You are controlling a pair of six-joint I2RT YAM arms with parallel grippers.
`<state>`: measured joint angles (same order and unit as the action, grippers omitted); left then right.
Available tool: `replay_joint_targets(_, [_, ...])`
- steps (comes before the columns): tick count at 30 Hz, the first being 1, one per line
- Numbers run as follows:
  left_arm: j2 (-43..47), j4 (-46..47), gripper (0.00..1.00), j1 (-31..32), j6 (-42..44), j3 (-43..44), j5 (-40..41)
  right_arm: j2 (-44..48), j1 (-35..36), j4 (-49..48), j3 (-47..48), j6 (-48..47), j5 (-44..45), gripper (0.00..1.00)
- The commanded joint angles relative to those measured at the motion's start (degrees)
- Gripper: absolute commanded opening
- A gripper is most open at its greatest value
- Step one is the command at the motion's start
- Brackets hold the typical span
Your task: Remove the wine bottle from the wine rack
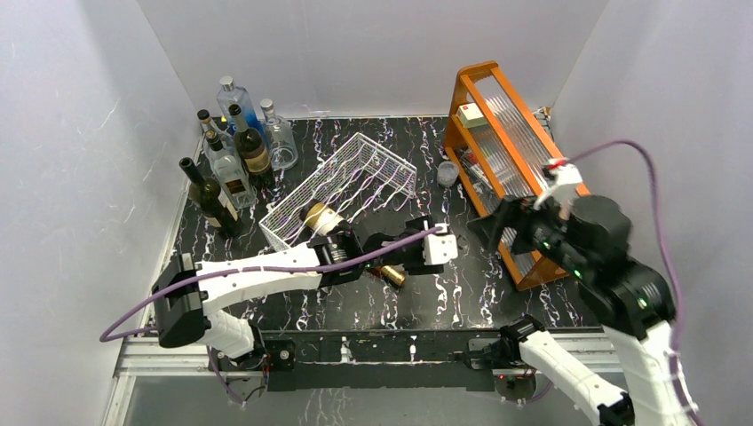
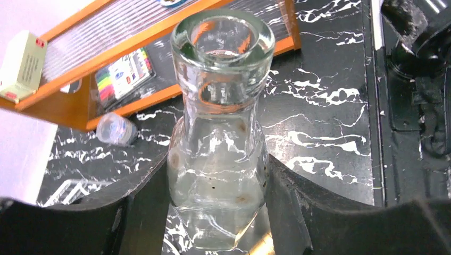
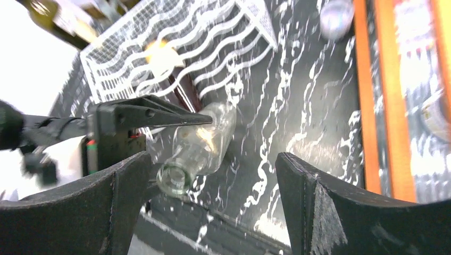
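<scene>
The left gripper (image 2: pixel 218 178) is closed on the clear bottle (image 2: pixel 220 122), with one finger on each side of the lower body. The right gripper (image 3: pixel 211 159) stands with its jaws fully apart and holds nothing. The clear bottle is off the rack (image 1: pixel 355 173), just near and right of the rack's near corner and over the table (image 1: pixel 462 293). It hangs above the table. Its long axis appears to run from mouth, near the left wrist camera, to base, farther from it. The mouth therefore faces roughly toward that camera; the right gripper lies to the right of the bottle and points left at it. The left arm has the bottle; the right is near but apart from it. Judgement: the next move is a carry away from the rack, and bare table lies near and right. The right gripper should be out of that path first. The top view hides the clear bottle under the left wrist, so only the two wrist views show the bottle and the grip. The top view and the right wrist view show a dark bottle (image 1: pixel 327 220) lying at the rack's near edge, just left of the left gripper. A low carry could knock this bottle.
</scene>
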<state>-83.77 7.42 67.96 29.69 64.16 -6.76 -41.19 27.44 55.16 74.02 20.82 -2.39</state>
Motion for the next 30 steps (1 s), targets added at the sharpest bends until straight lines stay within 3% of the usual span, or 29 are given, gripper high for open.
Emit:
replay_joint_targets(1, [4.1, -5.2, 0.2, -0.5, -8.2, 3.8, 5.4, 5.6, 0.2, -3.5, 3.9, -0.2, 4.7, 0.98])
replay_joint_targets(5, [7.4, -9.3, 0.15, -0.9, -11.9, 4.7, 10.6, 8.7, 0.2, -5.6, 2.5, 0.6, 6.7, 0.98])
replay_joint_targets(9, [13.2, -9.2, 0.18, -3.8, -14.4, 4.8, 14.9, 9.2, 0.2, -5.4, -0.4, 1.4, 7.2, 0.98])
replay_joint_targets(15, [16.4, -15.9, 0.23, -16.6, -22.8, 11.9, 13.6, 8.1, 0.2, -6.6, -3.6, 1.7, 4.5, 0.98])
replay_joint_targets(25, [15.2, -22.1, 0.29, -29.7, -21.7, 22.3, 17.8, 7.2, 0.2, -8.1, -6.0, 2.0, 3.3, 0.98])
replay_joint_targets(30, [15.3, -18.4, 0.28, -38.4, -23.3, 22.1, 18.3, 5.1, 0.2, -8.5, -6.2, 2.3, 1.5, 0.98])
